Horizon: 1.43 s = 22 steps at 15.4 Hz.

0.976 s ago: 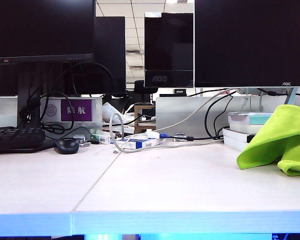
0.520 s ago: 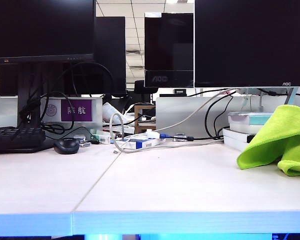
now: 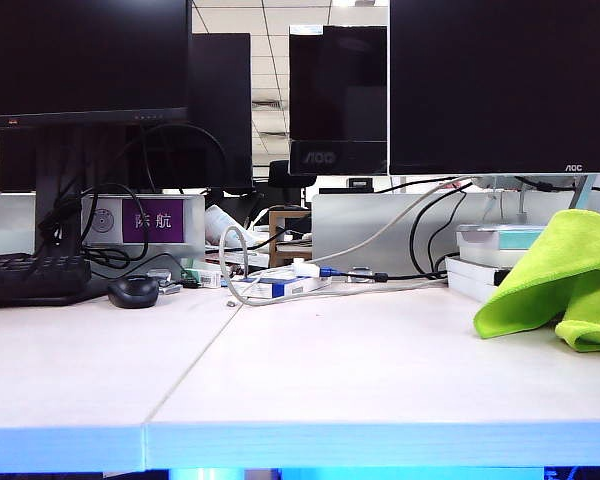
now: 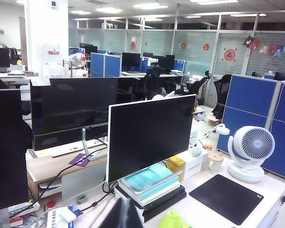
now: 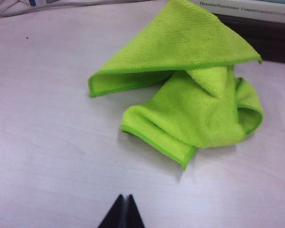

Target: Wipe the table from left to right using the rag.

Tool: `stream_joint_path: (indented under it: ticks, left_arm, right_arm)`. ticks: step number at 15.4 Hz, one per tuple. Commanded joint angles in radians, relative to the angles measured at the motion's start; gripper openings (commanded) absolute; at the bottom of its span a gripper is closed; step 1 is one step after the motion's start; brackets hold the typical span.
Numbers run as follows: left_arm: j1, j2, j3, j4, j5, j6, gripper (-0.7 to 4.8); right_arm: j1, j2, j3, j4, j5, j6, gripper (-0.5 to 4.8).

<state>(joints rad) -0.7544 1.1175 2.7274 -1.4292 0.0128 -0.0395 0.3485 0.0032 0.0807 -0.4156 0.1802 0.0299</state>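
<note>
Table (image 3: pixel 380 370): pale off-white surface in two panels, a thin seam running diagonally from the front edge toward the back; light front edge showing in the exterior view.

Rag (image 3: pixel 565 280): bright lime-green microfibre cloth with a stitched hem, lying crumpled and folded over itself at the right end of the table, its upper fold leaning against a stack of books (image 3: pixel 480 265) behind it. In the right wrist view the rag (image 5: pixel 190 90) is sitting in a loose heap, one triangular flap draping over a rolled lower fold.

Right gripper (image 5: pixel 123 212): showing only as two dark fingertips pressing together with no gap, holding nothing; it is hovering over bare table near the rag, apart from it.

Left gripper (image 4: pixel 123 216): only a dark tip is showing at the frame edge, too little to judge by sight, though it appears to be closed and carrying nothing; its camera is looking out level across the office rather than down at the table. A scrap of the lime rag (image 4: pixel 173 220) is peeking in close by.

Neither arm is appearing in the exterior view.

Other items along the back of the table: black keyboard (image 3: pixel 30 278), black mouse (image 3: pixel 133 291), tangle of cables (image 3: pixel 280 270), dark monitors (image 3: pixel 500 85).
</note>
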Motion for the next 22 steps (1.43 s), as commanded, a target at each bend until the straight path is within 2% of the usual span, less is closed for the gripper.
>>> stream_joint_path:
  ticks: [1,3,4,5,6,7,8,12,13,15,18,19,20,21,22]
  left_arm:
    - [0.000,0.000,-0.005,0.003,-0.070,0.002,0.17]
    - [0.000,-0.013,-0.023,0.018,-0.160,0.007,0.16]
    - [0.000,-0.239,-0.487,0.394,-0.243,0.055,0.16]
    - [0.001,-0.333,-0.696,0.550,-0.244,0.084,0.16]
    - [0.004,-0.412,-0.883,0.640,-0.245,0.088,0.16]
    - [0.042,-0.482,-1.072,0.648,-0.244,0.086,0.16]
    - [0.076,-0.510,-1.152,0.645,-0.241,0.089,0.16]
    - [0.301,-0.664,-1.543,0.692,-0.014,0.090,0.16]
    - [0.376,-0.734,-1.687,0.715,0.047,0.089,0.16]
    - [0.470,-0.834,-1.853,0.734,0.105,0.088,0.16]
    - [0.590,-0.985,-2.043,0.751,0.105,0.088,0.15]
    - [0.636,-1.046,-2.119,0.780,0.105,0.087,-0.06]
    - [0.642,-1.073,-2.174,0.824,0.107,0.076,-0.06]
    - [0.642,-1.074,-2.293,0.982,0.096,0.019,-0.06]
    - [0.642,-1.074,-2.320,1.011,0.096,0.012,-0.06]
  right_arm:
    - [0.001,-0.001,-0.002,0.016,0.001,0.003,-0.05]
    - [0.001,-0.001,-0.002,0.016,0.002,0.003,-0.05]
    - [0.001,-0.001,-0.002,0.016,0.002,0.003,-0.05]
    - [0.001,-0.001,-0.002,0.016,0.002,0.003,-0.05]
    - [0.001,-0.001,-0.002,0.016,0.002,0.003,-0.05]
    - [0.001,-0.001,-0.002,0.016,0.002,0.003,-0.05]
    - [0.001,-0.001,-0.002,0.016,0.001,0.003,-0.05]
    - [0.001,-0.001,-0.002,0.016,0.002,0.003,-0.05]
    - [0.001,-0.001,-0.002,0.016,0.001,0.003,-0.05]
    - [0.001,-0.001,-0.002,0.016,0.002,0.003,-0.05]
    - [0.001,-0.001,-0.002,0.016,0.001,0.003,-0.05]
    - [0.001,-0.001,-0.002,0.016,0.002,0.003,-0.05]
    - [0.001,-0.001,-0.002,0.016,0.001,0.003,-0.05]
    - [0.001,-0.001,-0.002,0.016,0.002,0.003,-0.05]
    - [0.001,-0.001,-0.002,0.016,0.002,0.003,-0.05]
